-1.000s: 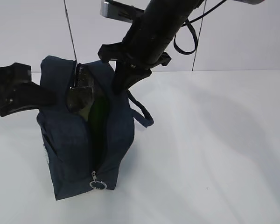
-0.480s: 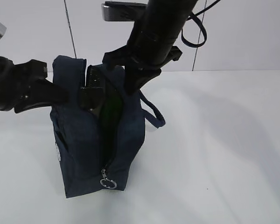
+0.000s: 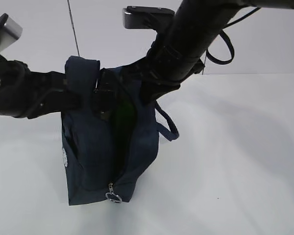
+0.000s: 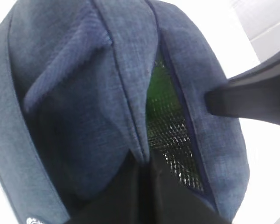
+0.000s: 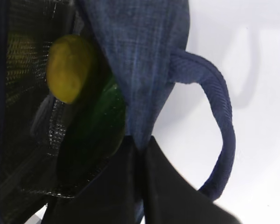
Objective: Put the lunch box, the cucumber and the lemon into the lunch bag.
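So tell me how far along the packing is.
Mostly done: the lemon and the cucumber sit inside the lunch bag. The lunch box cannot be made out among the dark contents. In hand: the left gripper and the right gripper are each shut on the bag's fabric edge, either side of the opening. Left: confirm the box, let go.

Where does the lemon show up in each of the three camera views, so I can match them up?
Exterior view: not visible; only a green sheen shows in the lunch bag's opening.
Left wrist view: not visible; just green and the mesh-patterned lining in the gap.
Right wrist view: the lemon sits upper left, inside the bag, above the dark green cucumber.
Shared landmark: the navy fabric edge of the bag's opening.
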### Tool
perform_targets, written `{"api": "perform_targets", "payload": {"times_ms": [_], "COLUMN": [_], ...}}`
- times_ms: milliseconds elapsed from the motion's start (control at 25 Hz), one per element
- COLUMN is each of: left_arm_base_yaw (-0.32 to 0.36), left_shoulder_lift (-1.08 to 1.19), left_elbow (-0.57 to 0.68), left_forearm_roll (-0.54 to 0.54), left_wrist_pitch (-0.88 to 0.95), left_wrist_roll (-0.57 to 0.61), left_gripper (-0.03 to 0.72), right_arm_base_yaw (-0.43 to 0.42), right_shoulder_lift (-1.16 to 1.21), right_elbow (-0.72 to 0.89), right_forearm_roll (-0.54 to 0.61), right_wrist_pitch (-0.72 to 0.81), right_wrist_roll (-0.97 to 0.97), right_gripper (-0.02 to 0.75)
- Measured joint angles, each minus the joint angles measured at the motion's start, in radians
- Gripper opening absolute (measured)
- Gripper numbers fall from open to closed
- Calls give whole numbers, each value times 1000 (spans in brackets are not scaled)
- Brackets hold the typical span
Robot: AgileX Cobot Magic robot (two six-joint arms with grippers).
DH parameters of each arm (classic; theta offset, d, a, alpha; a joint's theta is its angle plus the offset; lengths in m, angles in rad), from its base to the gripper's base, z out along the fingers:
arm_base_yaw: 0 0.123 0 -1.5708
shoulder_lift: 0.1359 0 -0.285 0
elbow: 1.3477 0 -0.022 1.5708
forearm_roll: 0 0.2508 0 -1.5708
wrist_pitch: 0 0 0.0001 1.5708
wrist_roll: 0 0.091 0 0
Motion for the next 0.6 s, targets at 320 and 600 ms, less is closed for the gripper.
{"api": "perform_targets", "payload": {"times_ms": [320,600], "left_arm_base_yaw": [-65,-126], "left_shoulder_lift": [53,107], "left_elbow": [-18,-93], "left_forearm_roll": [28,92], "left_wrist_pitch": [-53,-55], "left_wrist_roll": [2,2], "left_gripper": [-6,-6], "right_arm_base_yaw": [0,0], "right_shoulder_lift": [-128,-206], "right_elbow": [209,329], "right_forearm_roll": [-1,-1], "right_wrist_pitch": [-172,-297], "right_wrist_roll": [19,21], "right_gripper": [8,8]}}
